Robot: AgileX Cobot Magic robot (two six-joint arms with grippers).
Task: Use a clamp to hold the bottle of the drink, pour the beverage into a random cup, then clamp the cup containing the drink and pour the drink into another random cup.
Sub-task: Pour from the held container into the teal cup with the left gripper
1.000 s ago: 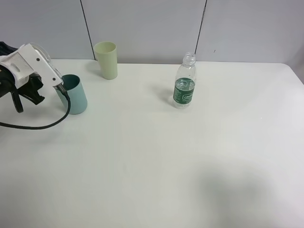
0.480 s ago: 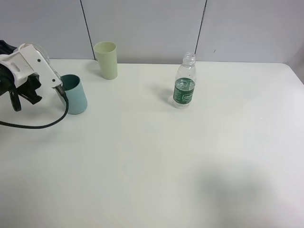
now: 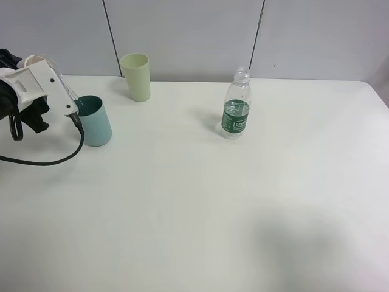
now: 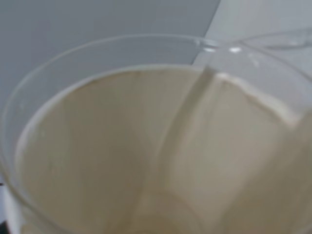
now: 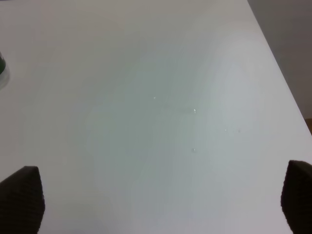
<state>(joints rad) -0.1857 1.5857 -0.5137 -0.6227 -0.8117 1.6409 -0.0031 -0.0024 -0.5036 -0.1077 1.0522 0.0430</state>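
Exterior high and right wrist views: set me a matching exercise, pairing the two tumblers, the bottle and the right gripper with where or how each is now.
Things:
1. teal tumbler
2. pale green tumbler
3. bottle
4. right gripper

Places or states:
a. open, above the bare table
b. upright, green label band, right of centre
c. at the table's back edge
d. far left of the table

Pairs: 1-d, 2-c, 3-b, 4-a.

Clear, glossy plastic bottle [image 3: 236,104]; smooth matt teal tumbler [image 3: 97,126]; matt white bench [image 3: 200,207]. You see the cup [image 4: 97,146] blurred, its beige inside probably paper.
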